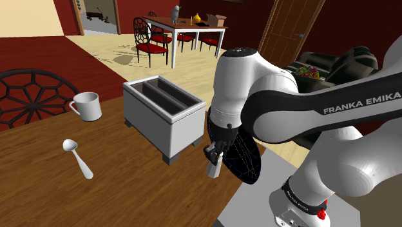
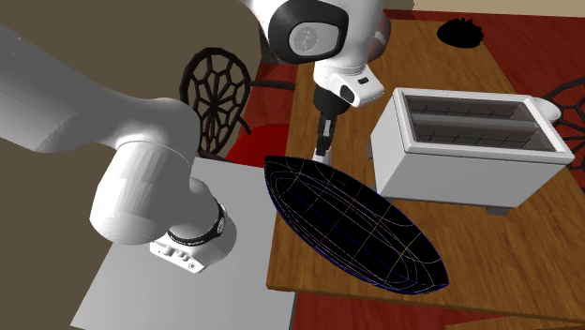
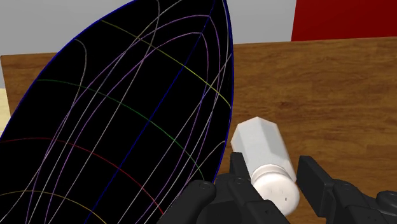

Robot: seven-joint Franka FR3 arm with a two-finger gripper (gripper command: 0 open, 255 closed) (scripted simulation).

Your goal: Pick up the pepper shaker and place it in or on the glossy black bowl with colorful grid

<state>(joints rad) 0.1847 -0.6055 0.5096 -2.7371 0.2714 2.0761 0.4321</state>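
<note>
Light: bright and even, coming from above.
Shadows: soft dark patch under the toaster [image 2: 469,159] on the surface [image 2: 525,262].
Arm [image 2: 75,94]: white, shading to grey underneath.
Bowl [image 2: 347,216]: flat black.

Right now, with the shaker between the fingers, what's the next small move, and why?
Probably lift slightly, then shift the tool sideways over the black grid bowl. Its fingers look clasped on the white shaker, which still stands on the table right beside the bowl's rim, not yet over it.
</note>
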